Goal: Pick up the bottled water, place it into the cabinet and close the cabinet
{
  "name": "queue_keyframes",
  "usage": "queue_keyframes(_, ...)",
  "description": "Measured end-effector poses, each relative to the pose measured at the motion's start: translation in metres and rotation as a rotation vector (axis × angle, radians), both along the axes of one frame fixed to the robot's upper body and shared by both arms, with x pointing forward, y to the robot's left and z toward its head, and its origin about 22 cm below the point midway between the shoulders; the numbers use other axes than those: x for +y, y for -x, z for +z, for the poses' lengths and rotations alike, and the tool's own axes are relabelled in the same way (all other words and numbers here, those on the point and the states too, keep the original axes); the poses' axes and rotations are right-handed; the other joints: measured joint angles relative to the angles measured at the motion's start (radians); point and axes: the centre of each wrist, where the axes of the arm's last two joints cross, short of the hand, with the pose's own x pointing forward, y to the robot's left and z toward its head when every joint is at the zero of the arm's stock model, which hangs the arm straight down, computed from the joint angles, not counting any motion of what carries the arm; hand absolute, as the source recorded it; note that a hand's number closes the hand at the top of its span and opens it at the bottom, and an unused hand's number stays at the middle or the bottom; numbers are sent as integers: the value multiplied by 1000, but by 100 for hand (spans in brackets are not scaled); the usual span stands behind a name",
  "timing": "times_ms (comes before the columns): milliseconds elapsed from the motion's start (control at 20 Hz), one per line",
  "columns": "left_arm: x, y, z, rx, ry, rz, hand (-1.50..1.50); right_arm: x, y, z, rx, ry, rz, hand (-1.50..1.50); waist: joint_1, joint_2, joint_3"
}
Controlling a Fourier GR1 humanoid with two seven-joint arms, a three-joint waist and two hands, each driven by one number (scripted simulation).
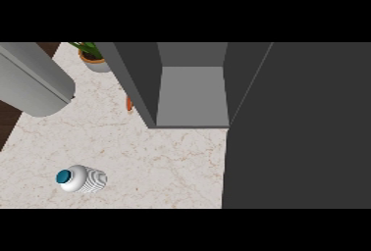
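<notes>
The bottled water (82,179) is white and ribbed with a blue cap, and it stands on the marble counter (145,152) at the lower left, seen from above. The dark grey cabinet (192,93) is at the top middle, open, and its light grey shelf holds nothing. Its door (297,127) is swung out and fills the right side of the view. Neither hand shows. A grey cylinder (36,81) like a forearm crosses the upper left corner, and its end has no hand visible.
A potted plant (94,61) stands at the back left beside the cabinet. A small orange object (130,104) peeks out from behind the cabinet's left wall. The counter's left edge meets dark wood at the far left.
</notes>
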Motion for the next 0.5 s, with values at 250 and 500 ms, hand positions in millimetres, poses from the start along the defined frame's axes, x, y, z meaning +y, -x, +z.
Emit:
queue_keyframes(250,12,9,-5,54,-58,36,-150,7,14,-6,33,-34,19,-150,-6,1,0)
queue_keyframes(500,22,6,-27,115,-53,52,-150,8,21,-10,38,-40,14,-150,-10,2,0)
